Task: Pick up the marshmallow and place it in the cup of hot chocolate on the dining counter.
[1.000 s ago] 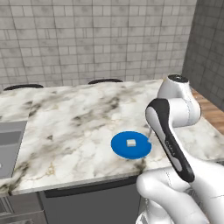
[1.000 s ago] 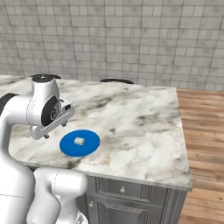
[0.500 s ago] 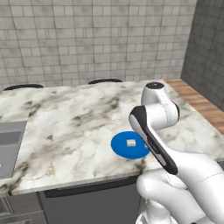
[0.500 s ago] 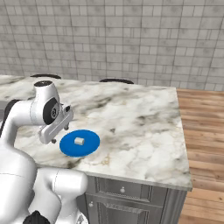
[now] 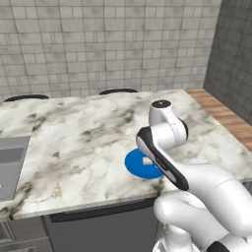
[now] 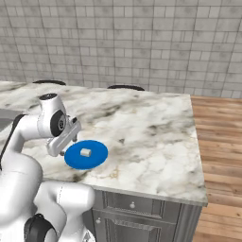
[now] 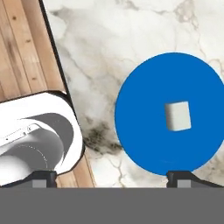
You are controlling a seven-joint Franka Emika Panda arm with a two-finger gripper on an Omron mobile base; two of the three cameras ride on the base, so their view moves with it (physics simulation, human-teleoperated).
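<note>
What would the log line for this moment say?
phase: approach | gripper: open, holding nothing | marshmallow: on blue plate | plate: on dining counter

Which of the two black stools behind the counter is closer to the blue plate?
The stool nearer the wooden floor; it stands almost straight behind the plate. The other stool is further along the counter.

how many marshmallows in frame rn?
1. The marshmallow sits near the middle of the blue plate on the dining counter, beside the open gripper. The arm hides part of the counter, so another could be hidden.
</note>
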